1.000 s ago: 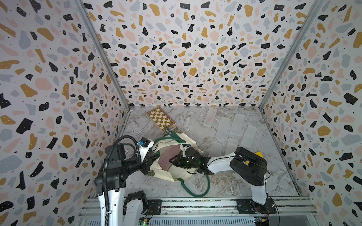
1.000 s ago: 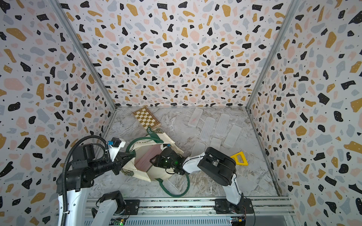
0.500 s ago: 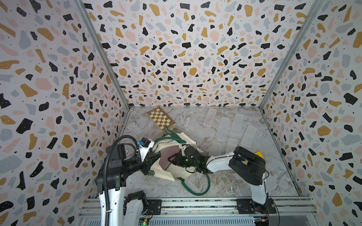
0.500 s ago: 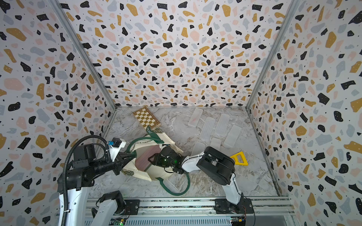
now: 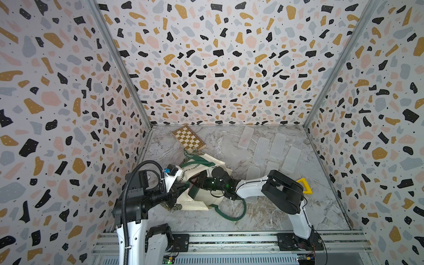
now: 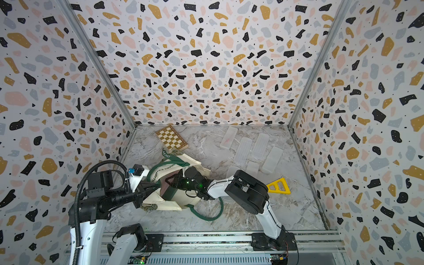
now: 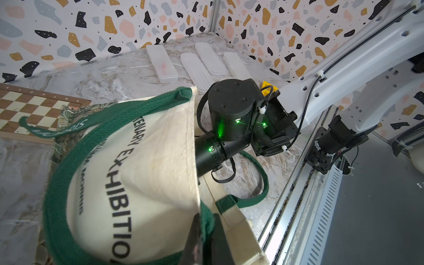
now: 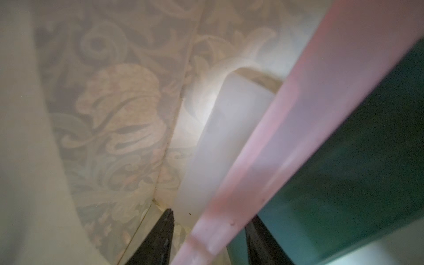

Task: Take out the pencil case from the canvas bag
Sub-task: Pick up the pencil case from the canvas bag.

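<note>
A: Inside the canvas bag [image 5: 195, 203], why is the right claw [image 8: 211, 215] spread?
B: It straddles a pink-edged panel [image 8: 286, 128]; what looks like the frosted pencil case [image 8: 227, 137] lies deeper. The left claw [image 7: 206, 216] pinches the green strap [image 7: 56, 183], likely to hold the mouth open.

One canvas bag [image 5: 199, 203], one chessboard [image 5: 188, 138], six frosted cases [image 5: 260, 150], one yellow triangle [image 5: 304, 185]

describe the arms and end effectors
White shells with black joint housings. The left arm carries a ribbed black hose; the right arm shows green lights. Dark tapered fingers on the left end effector and right end effector.
</note>
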Robot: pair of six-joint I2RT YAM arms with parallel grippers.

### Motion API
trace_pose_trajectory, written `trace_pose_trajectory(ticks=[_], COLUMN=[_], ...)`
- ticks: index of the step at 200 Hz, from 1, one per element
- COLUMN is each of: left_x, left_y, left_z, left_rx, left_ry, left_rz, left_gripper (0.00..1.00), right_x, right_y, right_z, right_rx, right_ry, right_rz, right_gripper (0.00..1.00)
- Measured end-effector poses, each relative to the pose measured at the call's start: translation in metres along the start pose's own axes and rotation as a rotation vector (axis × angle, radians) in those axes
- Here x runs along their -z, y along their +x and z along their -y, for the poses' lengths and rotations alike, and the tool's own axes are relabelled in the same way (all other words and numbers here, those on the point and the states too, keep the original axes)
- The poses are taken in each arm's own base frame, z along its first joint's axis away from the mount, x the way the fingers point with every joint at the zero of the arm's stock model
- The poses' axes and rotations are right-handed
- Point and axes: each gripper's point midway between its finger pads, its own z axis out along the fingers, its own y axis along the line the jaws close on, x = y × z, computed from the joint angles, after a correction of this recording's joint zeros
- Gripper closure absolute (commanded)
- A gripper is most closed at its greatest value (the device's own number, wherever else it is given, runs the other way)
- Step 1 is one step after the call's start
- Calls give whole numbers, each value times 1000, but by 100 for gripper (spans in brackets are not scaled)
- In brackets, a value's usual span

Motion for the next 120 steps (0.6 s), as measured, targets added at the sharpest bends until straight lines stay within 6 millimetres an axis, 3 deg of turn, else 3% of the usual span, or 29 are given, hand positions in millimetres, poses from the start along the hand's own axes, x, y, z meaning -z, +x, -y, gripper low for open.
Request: trace_pose_trajectory(ticks=[31,120], left_x=[0,14], left_y=[3,34], left_z=[1,-16], left_rx=[-26,-307], left_ry=[3,-137], left_rz=[-6,-233], left_gripper=[100,100], right_x=[0,3], right_y=[0,10], right_z=[-2,28], right_rx=[26,0], right_ry=[-11,120], right_rz=[-2,-46], right_gripper=[49,49])
